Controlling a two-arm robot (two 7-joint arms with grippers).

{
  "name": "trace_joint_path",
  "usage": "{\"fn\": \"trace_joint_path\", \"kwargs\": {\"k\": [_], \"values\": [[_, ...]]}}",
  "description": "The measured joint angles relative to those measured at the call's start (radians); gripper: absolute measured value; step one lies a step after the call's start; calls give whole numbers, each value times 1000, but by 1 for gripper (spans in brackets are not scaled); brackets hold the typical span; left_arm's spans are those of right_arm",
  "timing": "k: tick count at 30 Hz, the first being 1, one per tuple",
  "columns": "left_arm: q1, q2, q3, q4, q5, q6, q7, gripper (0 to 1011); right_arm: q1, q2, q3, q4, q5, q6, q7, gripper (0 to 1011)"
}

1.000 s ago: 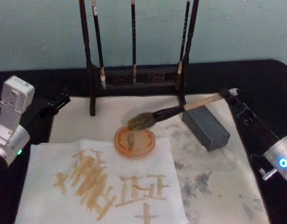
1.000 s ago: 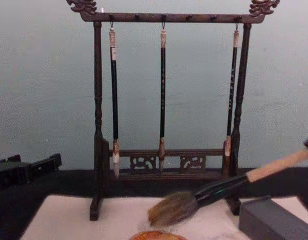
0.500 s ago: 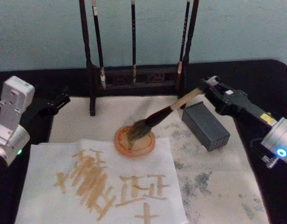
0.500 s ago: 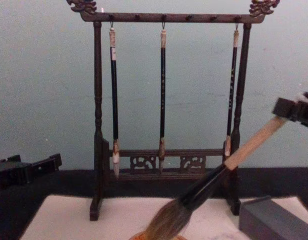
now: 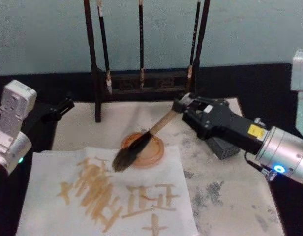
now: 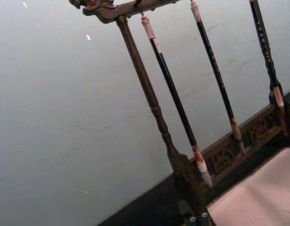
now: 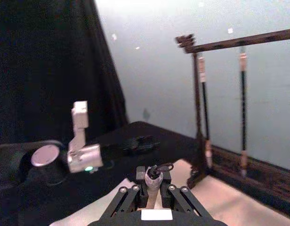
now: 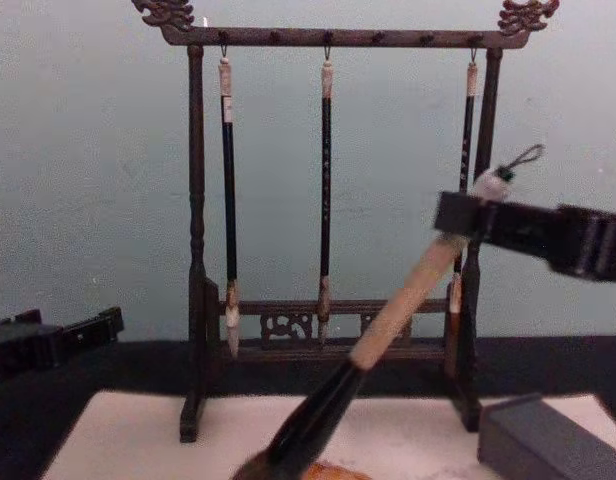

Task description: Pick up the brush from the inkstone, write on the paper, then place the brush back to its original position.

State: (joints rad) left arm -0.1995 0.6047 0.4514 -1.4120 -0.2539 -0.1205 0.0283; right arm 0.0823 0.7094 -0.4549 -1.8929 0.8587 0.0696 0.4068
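Teal wall; right tool [image 5: 183, 104] clamps tan-handled brush [image 5: 147, 138], bristles over paper [image 5: 43, 196]; left tool [image 5: 63, 106] parked.

3 thin brushes [image 8: 228, 190] [image 8: 326, 190] [image 8: 467, 150], 1 lg brush [image 8: 403, 300], 1 rack [image 8: 195, 200]

This is a calligraphy station staged for robot trials rather than a lived-in study. A dark carved brush rack [image 8: 195, 200] hung with three thin brushes [image 8: 325, 180] stands at the back of a black-draped worktop [image 5: 269, 78]. Right behind the rack is a bare teal wall [image 8: 88, 150]. In front of the rack lie an ink-speckled mat [image 5: 225, 196] and paper [image 5: 43, 196] bearing tan strokes.
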Motion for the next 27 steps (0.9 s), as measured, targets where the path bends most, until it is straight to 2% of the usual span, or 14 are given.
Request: {"fn": "trace_joint_path", "kwargs": {"k": [2,10,17,27], "values": [[0,0,0,0,0,0,0,1002,9,-1,-13,-12,-20,21,15,175],[0,0,0,0,0,0,0,1002,20,-7,-30,-24,-42,61,35,173],[0,0,0,0,0,0,0,1002,27,-17,-41,-6,-41,83,48,175],[0,0,0,0,0,0,0,1002,20,-25,-43,30,-21,85,59,175]]}}
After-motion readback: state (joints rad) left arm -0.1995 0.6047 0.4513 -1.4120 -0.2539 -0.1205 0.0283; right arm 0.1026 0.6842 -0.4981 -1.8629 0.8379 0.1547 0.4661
